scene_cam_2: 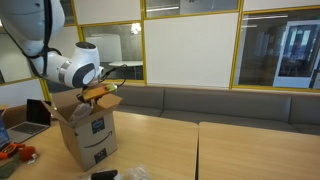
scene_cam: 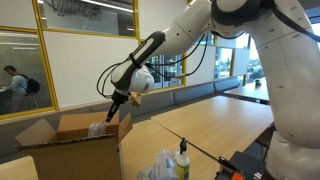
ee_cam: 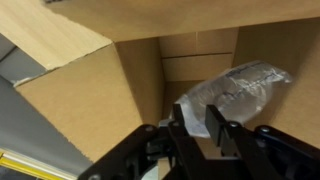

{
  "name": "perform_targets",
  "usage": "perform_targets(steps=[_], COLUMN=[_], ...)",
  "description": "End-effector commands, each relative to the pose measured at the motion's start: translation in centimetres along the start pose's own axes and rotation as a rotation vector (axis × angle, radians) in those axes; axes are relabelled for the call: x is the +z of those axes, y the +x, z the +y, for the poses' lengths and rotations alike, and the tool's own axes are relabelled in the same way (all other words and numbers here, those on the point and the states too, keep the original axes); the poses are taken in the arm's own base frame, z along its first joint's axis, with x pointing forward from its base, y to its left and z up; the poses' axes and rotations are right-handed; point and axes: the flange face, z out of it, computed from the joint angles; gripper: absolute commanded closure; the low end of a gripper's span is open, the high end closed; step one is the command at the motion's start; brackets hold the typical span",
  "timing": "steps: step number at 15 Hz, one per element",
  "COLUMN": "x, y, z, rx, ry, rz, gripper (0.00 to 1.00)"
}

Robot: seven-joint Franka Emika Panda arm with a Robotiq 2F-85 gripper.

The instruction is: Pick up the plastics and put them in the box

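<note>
An open cardboard box stands on the wooden table and shows in both exterior views. My gripper hangs just above its open top. In the wrist view the fingers are part open, around the near end of a crumpled clear plastic piece, which hangs over the box's inside. More clear plastics lie on the table in front of the box, next to a small yellow bottle with a black top.
The box flaps stand up around the opening. A laptop sits behind the box. A grey bench runs along the glass wall. Dark equipment sits at the table's near edge.
</note>
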Motion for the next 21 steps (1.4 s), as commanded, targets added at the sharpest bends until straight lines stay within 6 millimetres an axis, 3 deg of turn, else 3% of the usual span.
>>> perform_targets(steps=[1,3,6,13,17,21], x=[2.2,3.3,2.6,-3.9,-7.6,-9.5], y=[-0.7,-1.9,-2.6,-2.9,-5.0,-8.1], z=[1.3,1.7,2.8,5.5,6.3,5.9], rx=[0.054,0.073,0.107,0.184,0.28,0.371], ry=[0.047,0.053,0.029,-0.121,-0.19,-0.225], rz=[0.011,-0.014,-0.044,-0.112,-0.206,-0.311], gripper=[0.38,0.23,0.02,0.0,0.0,0.0])
